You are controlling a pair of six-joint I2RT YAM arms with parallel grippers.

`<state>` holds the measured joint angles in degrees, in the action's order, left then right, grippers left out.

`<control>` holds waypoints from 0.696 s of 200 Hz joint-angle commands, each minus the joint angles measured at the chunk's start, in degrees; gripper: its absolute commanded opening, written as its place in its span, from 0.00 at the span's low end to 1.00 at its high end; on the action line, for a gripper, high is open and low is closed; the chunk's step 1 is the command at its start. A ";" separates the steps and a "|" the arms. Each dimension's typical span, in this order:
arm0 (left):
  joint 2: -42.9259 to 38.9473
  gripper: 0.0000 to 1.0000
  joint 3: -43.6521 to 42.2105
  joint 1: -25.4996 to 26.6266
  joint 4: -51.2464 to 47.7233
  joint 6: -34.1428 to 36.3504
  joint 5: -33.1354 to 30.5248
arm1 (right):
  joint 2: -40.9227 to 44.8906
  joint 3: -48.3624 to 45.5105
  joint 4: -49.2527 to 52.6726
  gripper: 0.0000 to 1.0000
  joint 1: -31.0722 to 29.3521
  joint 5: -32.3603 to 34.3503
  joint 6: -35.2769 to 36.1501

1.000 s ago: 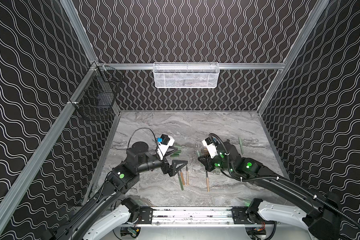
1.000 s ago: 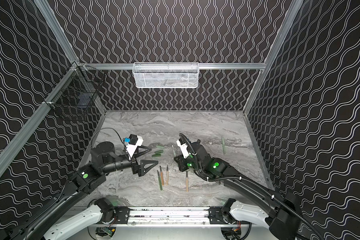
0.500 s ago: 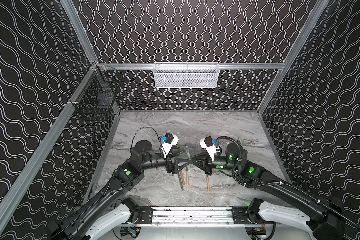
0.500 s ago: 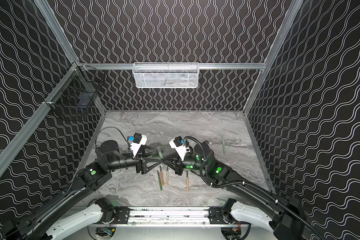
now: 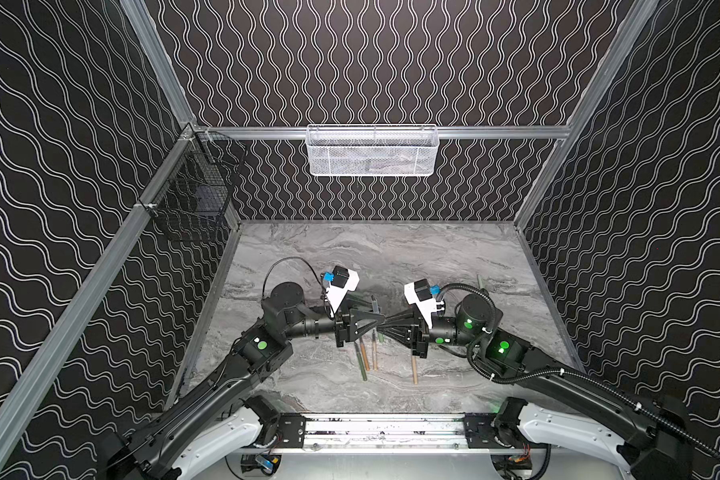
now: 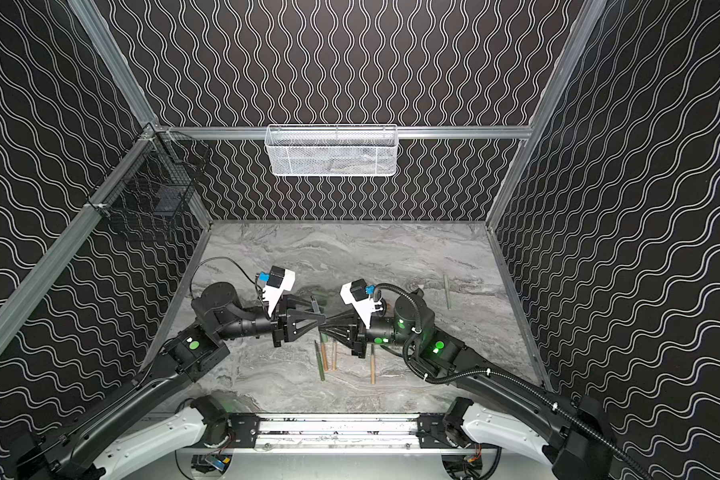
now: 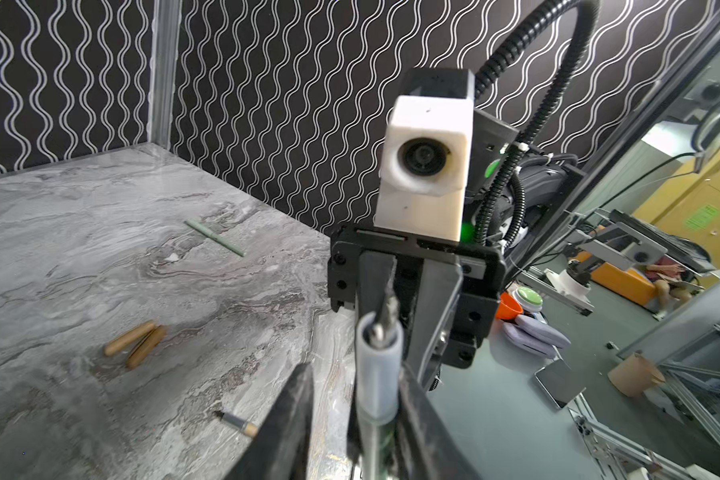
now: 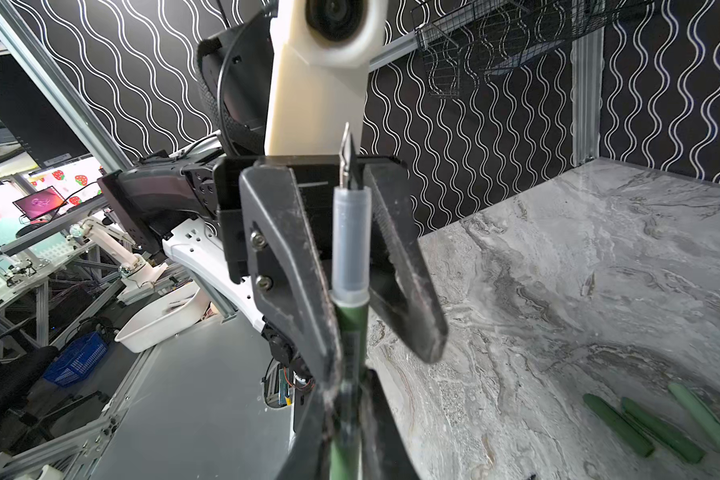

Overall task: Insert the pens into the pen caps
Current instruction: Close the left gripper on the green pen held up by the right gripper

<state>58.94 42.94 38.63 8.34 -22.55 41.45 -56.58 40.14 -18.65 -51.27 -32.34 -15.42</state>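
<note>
Mid-air over the table (image 8: 558,291), the right claw (image 8: 350,395) clenches the barrel of a dark green pen (image 8: 350,324) as the left claw (image 7: 352,374) brackets its grey neck, grip unclear: seemingly a handover, needing a firm hold before a dark green cap (image 8: 618,424) is fetched.

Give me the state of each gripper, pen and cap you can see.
right gripper: shut on the dark green pen.
left gripper: fingers open, flanking that pen's clear section, not yet clamped.
dark green pen: uncapped, nib bare, held above the table.
tan pen: lying uncapped on the table.
tan caps: loose, side by side.
green caps: loose, lying together.
</note>
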 commanded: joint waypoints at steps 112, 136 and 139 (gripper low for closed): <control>-2.14 0.00 0.76 -0.04 -0.51 2.23 -3.02 | -2.52 1.61 -1.14 0.47 -1.39 -0.17 0.23; -2.56 0.00 1.91 -0.05 -2.68 3.75 -4.19 | -3.34 0.80 -1.62 0.48 -1.42 0.32 -0.31; -2.52 0.00 1.96 -0.05 -2.85 3.91 -4.13 | -3.35 0.76 -1.82 0.48 -1.39 0.39 -0.31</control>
<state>56.47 43.79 38.63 7.29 -21.30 39.27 -59.44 41.15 -19.38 -52.56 -31.48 -14.57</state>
